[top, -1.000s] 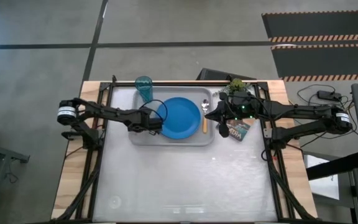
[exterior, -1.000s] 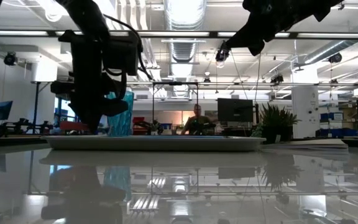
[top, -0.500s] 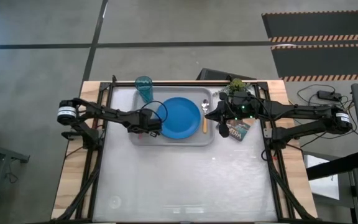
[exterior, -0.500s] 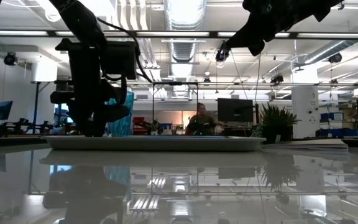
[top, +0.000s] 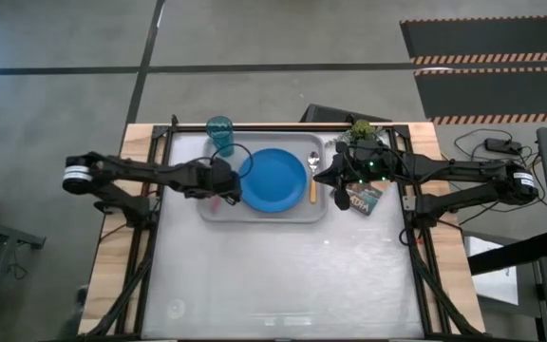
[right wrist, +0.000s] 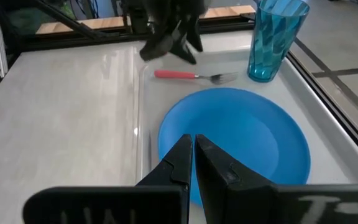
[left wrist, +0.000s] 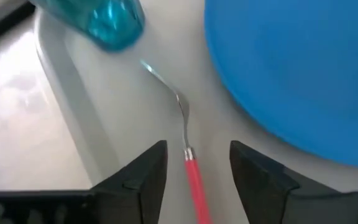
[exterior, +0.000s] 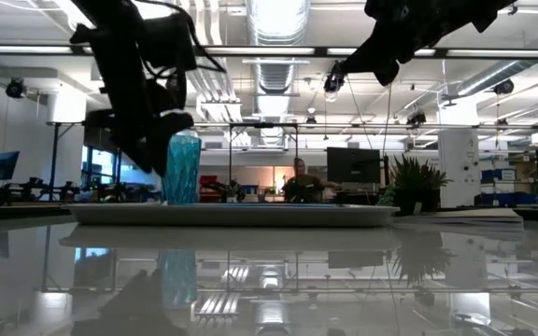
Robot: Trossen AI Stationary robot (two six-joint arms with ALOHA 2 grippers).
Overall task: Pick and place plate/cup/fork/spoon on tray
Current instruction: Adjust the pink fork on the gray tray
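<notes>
high: overhead, straight down | low: table-top level, facing the room | wrists: close over the tray [right wrist: 140, 87] | shared: fork [left wrist: 191, 168], plate [right wrist: 235, 143]

Grey concrete floor [top: 55, 114] with striped mats [top: 487, 57]; beyond, an open workshop with ceiling ducts [exterior: 274, 70] and monitors [exterior: 351, 165].

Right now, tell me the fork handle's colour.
Pink-red; the fork shows best in the left wrist view.
</notes>
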